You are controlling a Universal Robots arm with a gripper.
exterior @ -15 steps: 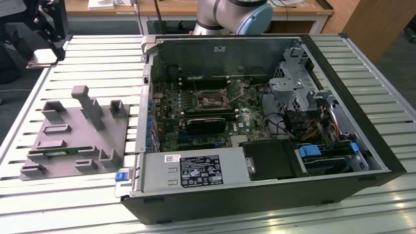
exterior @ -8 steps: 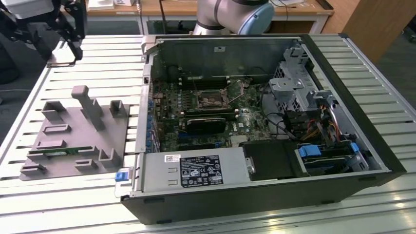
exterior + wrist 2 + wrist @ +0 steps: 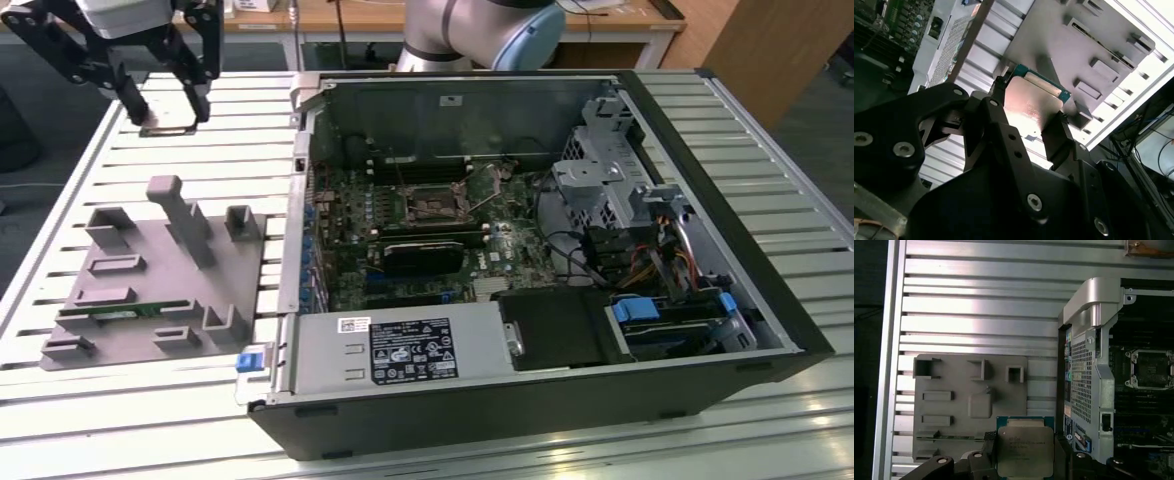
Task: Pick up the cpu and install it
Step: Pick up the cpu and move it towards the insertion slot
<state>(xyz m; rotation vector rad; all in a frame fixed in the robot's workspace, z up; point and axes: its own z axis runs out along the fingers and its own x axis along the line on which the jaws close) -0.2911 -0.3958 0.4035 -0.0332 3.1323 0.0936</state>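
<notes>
Holding cpu (image 3: 1025, 450) between my jaws, fingers (image 3: 1056, 134) pressing on two opposite edges, jaws closed down to chip width. Keeping chip flat, silver top showing in first wrist view. Hanging lifted above slatted counter (image 3: 227, 150), past gray tray (image 3: 160, 290), at exterior view's left of open case (image 3: 534, 250). Socket (image 3: 434, 205) sitting on board inside case, well apart from cpu. Green stick (image 3: 127, 312) lying in tray slot.

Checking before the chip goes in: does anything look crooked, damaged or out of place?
Nothing stands out. The cpu is held flat and square in the gripper, up by the gray tray, and the open computer case looks tidy.
</notes>
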